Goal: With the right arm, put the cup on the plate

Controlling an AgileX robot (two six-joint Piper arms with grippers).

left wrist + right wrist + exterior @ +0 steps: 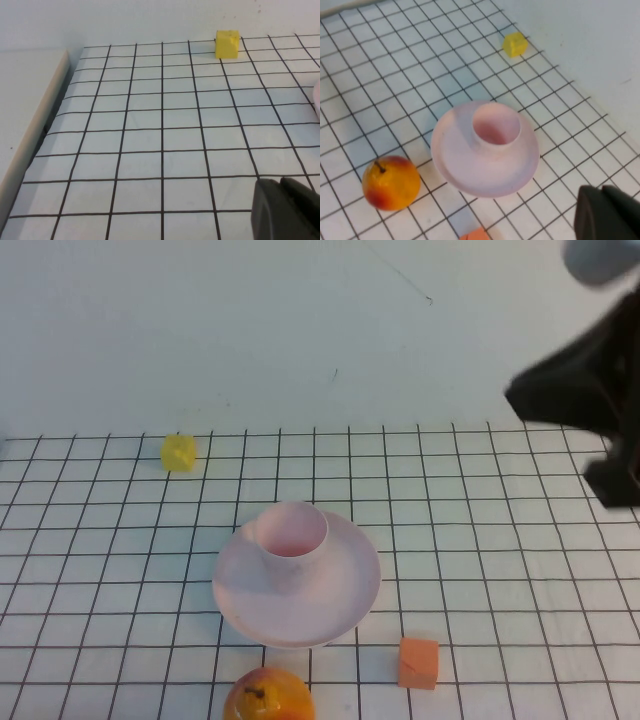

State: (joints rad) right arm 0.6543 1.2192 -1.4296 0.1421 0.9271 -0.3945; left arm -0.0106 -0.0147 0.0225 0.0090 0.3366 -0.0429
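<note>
Hanging at the far right edge of the high view, the right gripper (612, 455) shows only as a dark, blurred mass above the grid mat (480, 540), well apart from the cup and touching nothing; whether its fingers are apart or together cannot be told. In its own wrist view just a black corner of it (607, 212) shows. The left gripper (287, 210) appears only in the left wrist view as a dark corner over the mat, and its fingers cannot be judged either.

Upright, the cup (291, 536) stands on the plate (330, 605), toward the plate's far left part. A yellow cube (178, 452) lies well beyond the plate to the left. An orange block (419, 662) sits just right of the plate's near rim, and an orange-red fruit (268, 696) lies just in front of the plate.
</note>
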